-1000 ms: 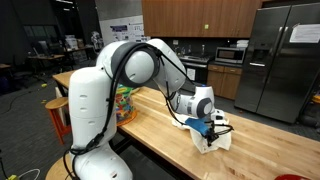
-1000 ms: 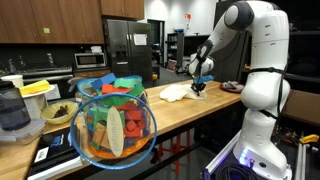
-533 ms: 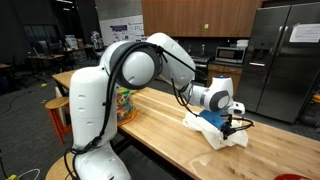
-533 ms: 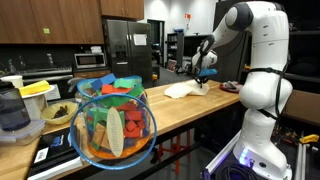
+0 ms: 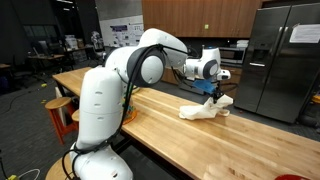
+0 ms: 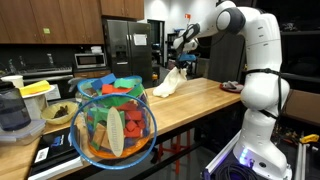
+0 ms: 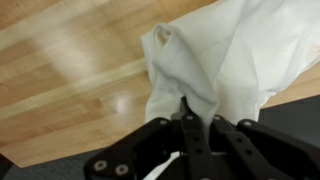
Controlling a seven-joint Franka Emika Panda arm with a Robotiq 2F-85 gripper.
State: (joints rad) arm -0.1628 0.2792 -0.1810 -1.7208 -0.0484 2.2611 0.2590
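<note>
A white cloth point(image 5: 205, 107) lies crumpled on the wooden countertop point(image 5: 150, 120), one corner lifted. My gripper point(image 5: 213, 90) is shut on that corner and holds it up near the far edge of the counter. In an exterior view the cloth point(image 6: 168, 82) hangs from the gripper point(image 6: 180, 62) and trails down onto the counter. In the wrist view the cloth point(image 7: 215, 60) fills the upper right, pinched between the closed fingers point(image 7: 186, 110), with the wood point(image 7: 70, 80) below it.
A plastic tub of colourful toys point(image 6: 113, 122) stands at the near end of the counter point(image 6: 190, 100). A blender point(image 6: 12, 110), a yellow bowl point(image 6: 35, 90) and a microwave point(image 6: 90, 60) are nearby. A steel fridge stands behind the counter.
My gripper has swept along the counter toward its far edge and risen, dragging the white cloth with it. The cloth now hangs stretched from the fingers.
</note>
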